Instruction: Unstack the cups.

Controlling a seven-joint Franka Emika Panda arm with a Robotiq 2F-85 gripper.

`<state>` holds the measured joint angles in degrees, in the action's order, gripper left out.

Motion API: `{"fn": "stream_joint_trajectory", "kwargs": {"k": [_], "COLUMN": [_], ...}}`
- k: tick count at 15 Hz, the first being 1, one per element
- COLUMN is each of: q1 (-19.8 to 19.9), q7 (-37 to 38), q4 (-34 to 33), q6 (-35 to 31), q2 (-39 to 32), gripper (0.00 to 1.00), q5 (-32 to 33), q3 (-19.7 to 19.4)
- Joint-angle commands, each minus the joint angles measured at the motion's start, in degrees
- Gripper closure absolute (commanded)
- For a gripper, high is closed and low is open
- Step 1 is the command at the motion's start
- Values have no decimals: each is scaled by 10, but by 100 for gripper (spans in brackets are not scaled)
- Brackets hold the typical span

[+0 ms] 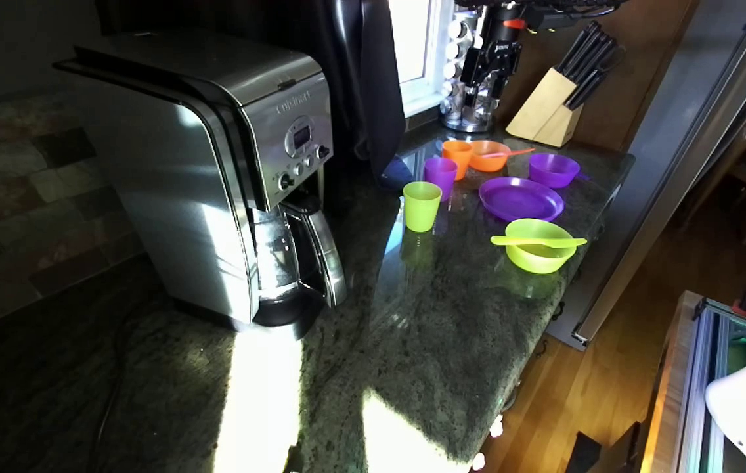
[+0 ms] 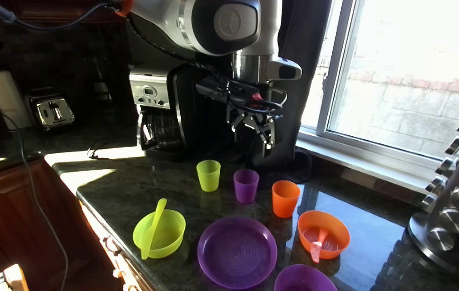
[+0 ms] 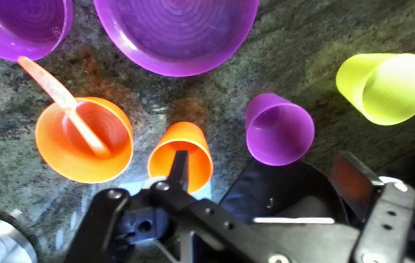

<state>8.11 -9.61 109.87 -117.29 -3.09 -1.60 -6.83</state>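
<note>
Three small tumblers stand upright and apart in a row on the dark stone counter. The lime green cup (image 1: pixel 421 207) (image 2: pixel 208 176) (image 3: pixel 386 87), the purple cup (image 1: pixel 440 177) (image 2: pixel 246 186) (image 3: pixel 278 129) and the orange cup (image 1: pixel 457 159) (image 2: pixel 285 199) (image 3: pixel 181 157) show in all views. None is nested in another. My gripper (image 2: pixel 251 144) (image 3: pixel 266 160) is open and empty, in the air above and on the window side of the row. In the wrist view one finger overlaps the orange cup's mouth, and the other finger is at the right, below the lime green cup.
A purple plate (image 2: pixel 237 252), a lime green bowl with a utensil (image 2: pixel 161 238), an orange bowl (image 2: pixel 326 238) and a purple bowl (image 1: pixel 553 171) lie around the cups. A steel coffee maker (image 1: pixel 196 164), spice rack (image 2: pixel 451 194) and knife block (image 1: pixel 547 108) stand on the counter.
</note>
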Motion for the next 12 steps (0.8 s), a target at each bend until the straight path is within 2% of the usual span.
{"fn": "stream_joint_trajectory", "kwargs": {"k": [1,4,5,12], "q1": [-3,-6,-5,-8], "q7": [-77,-104,-79,-92], "q4": [57,80,40,57], "q6": [-12,-23,-2,-5], "q2": [48,67,38,52], "gripper": [0,0,0,0], "q5": [-23,-24,-14,-15], "q3": [3,4,2,1]}}
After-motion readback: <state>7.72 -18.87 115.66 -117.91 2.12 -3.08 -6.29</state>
